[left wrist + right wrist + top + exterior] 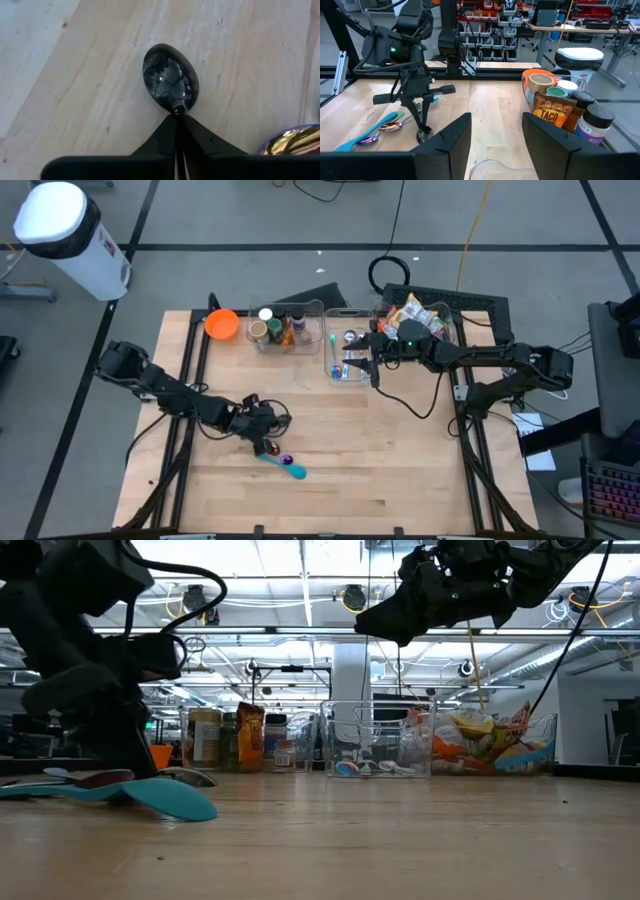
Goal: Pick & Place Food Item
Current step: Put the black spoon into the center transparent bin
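A grey floor (250,220) with dark seam lines surrounds the wooden desk (400,470). A white bin (68,235) stands near its corner. Behind, shelving (492,30) and another bench (590,27) sit under ceiling strip lights (300,580).

several spoons (278,458), 3 clear bins (345,355) — 1 orange bowl (222,324)

An orange-brown packet (556,113) among the jars reads "TRADER JOE'S" and "TACO". The small print beneath seems illegible. Nothing else reads clearly.
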You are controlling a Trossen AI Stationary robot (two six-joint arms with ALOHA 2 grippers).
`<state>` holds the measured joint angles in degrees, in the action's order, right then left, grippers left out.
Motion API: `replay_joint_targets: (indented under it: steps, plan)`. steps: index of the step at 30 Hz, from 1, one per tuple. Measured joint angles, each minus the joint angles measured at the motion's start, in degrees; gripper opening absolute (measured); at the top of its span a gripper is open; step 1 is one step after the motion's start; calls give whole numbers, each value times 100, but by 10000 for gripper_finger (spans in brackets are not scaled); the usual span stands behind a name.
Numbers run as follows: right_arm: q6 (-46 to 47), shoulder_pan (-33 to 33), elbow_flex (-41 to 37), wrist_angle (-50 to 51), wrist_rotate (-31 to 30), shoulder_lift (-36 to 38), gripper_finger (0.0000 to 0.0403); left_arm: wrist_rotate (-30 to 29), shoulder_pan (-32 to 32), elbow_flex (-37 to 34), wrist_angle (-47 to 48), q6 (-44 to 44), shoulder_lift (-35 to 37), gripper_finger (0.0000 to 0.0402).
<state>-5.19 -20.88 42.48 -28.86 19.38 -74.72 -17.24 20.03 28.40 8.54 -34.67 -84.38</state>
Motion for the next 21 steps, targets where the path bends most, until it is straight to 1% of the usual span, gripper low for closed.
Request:
replay_joint_targets:
  steps: [3, 6, 10, 16, 21]
  plan:
    - [0, 0, 0, 0, 1, 0, 166, -4, -64, 61, 3, 190, 84, 14]
    - [2, 21, 0, 0, 1, 0, 166, -160, -120, 185, 164, 594, 227, 9]
    - [2, 94, 0, 0, 0, 2, 166, -474, -167, 496, 54, 1143, 346, 11]
    - [5, 216, 0, 0, 0, 0, 166, -779, -350, 997, 36, 1993, 369, 11]
    - [5, 390, 0, 0, 2, 0, 166, -836, -506, 1255, -12, 2535, 367, 7]
